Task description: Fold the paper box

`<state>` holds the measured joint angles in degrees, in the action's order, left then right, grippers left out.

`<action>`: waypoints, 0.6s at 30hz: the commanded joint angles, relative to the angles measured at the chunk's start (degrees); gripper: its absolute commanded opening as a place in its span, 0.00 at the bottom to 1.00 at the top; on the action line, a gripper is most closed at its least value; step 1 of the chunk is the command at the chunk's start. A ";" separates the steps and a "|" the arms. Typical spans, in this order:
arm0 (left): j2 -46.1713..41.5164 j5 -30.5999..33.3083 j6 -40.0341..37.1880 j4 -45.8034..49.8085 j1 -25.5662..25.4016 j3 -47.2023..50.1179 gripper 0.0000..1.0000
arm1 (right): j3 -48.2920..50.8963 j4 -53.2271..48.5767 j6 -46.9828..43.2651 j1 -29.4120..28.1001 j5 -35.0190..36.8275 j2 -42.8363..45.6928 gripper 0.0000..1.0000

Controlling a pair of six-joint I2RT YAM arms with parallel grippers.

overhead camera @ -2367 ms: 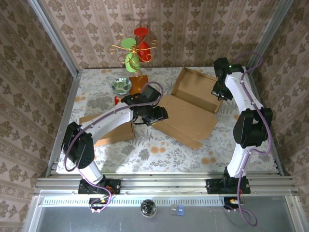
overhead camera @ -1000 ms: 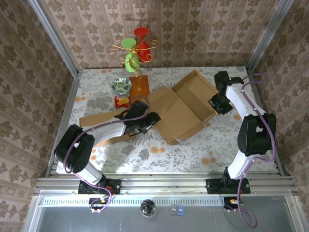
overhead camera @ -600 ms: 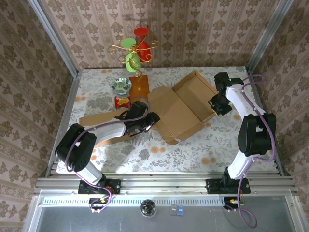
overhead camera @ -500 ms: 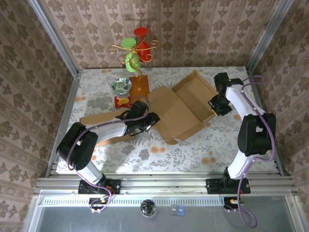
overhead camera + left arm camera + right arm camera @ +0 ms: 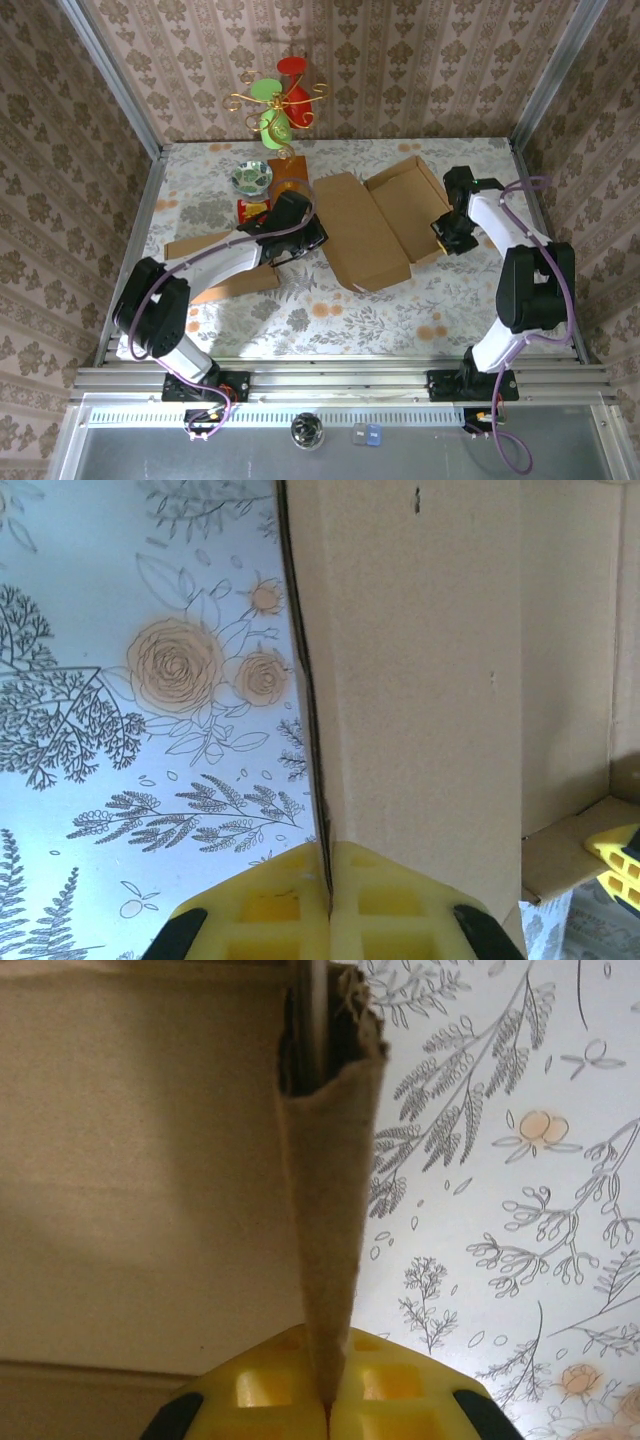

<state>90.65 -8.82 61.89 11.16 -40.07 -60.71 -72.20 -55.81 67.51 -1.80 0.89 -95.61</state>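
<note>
Since approx. 1 s earlier, paper box (image 5: 375,225) has swung clockwise, tray end shifting toward front of tabletop. Left arm has followed, moving back toward red can (image 5: 252,208). Left jaws clenched on free left edge of box's lid panel, card pinched btw. yellow pads (image 5: 270,905) (left wrist view). Right jaws clenched on box's right side wall, whose edge runs straight up btw. pads (image 5: 270,1390) (right wrist view). Box lies open at centre-right: lid panel to left, shallow tray w/ raised walls to right, nearer rear. Second cardboard sheet (image 5: 215,262) lies under left arm, left of box. Glass bowl (image 5: 250,177) and wire stand w/ red & green cups (image 5: 280,100) sit at rear left.
</note>
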 commanded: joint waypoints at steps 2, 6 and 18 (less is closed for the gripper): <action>-1.00 2.32 -8.95 13.42 -0.06 -6.43 0.00 | 2.50 1.78 4.92 -1.35 -2.15 3.41 0.23; 0.38 2.97 -14.93 21.97 0.07 -12.93 0.00 | 4.21 3.76 6.06 -2.19 -5.15 4.84 0.39; 12.09 8.10 -35.36 47.12 -0.54 -39.85 0.00 | -2.16 4.36 2.29 -4.99 -6.01 11.43 0.50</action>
<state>100.77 -4.80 34.74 47.77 -40.16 -95.57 -71.44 -51.96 71.55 -5.87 -4.80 -86.28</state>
